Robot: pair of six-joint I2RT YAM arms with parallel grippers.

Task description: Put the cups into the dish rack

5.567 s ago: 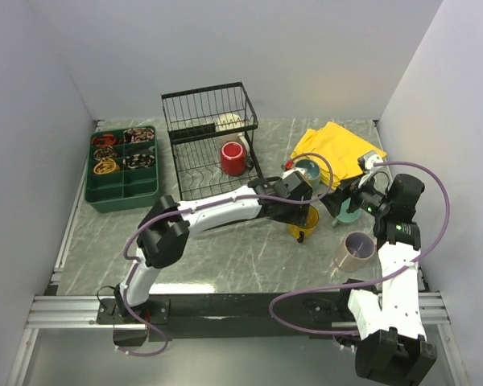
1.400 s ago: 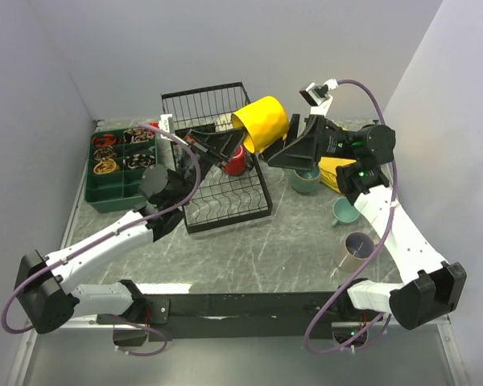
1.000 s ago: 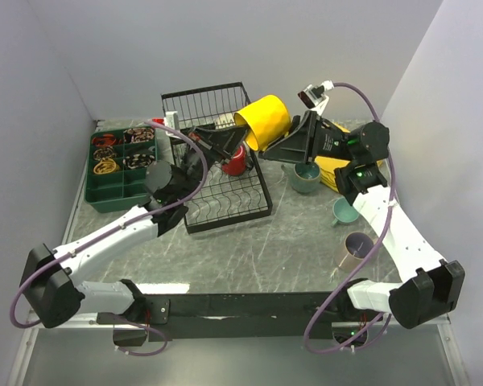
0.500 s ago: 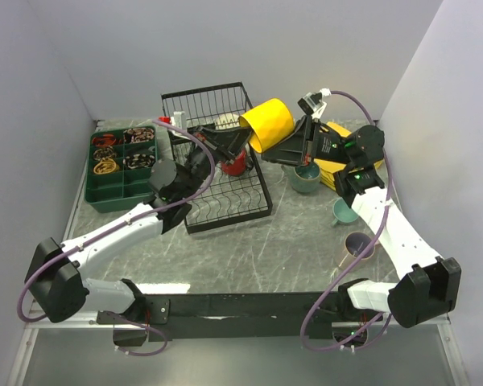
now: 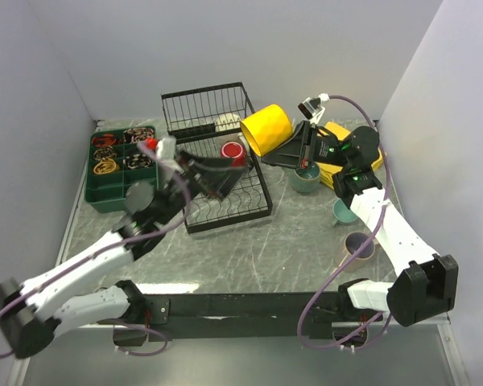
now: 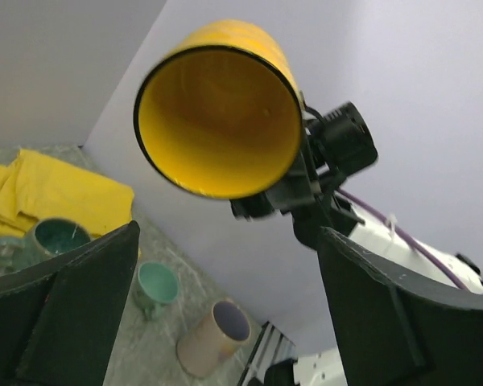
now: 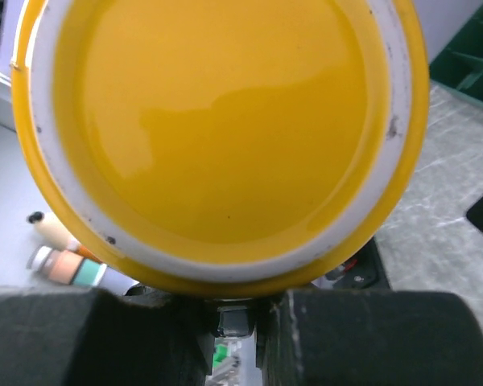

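Yellow mug (image 5: 267, 129) is hanging tilted at upper centre, just right of the rack (image 5: 205, 92), with the right claw (image 5: 280, 147) clamping it from behind and its mouth facing lower left toward the left claw (image 5: 229, 178), which is gaping wide.

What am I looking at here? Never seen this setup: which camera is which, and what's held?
Two robot arms share a table. The wide picture looks down from above; the other two come from a camera on each wrist. The right hand is shut on the yellow mug, in the air next to the dish rack. The left hand is open and empty, over the rack. A red mug and a cream mug sit in the rack. A large teal mug, a small teal mug and a beige mug wait on the table.
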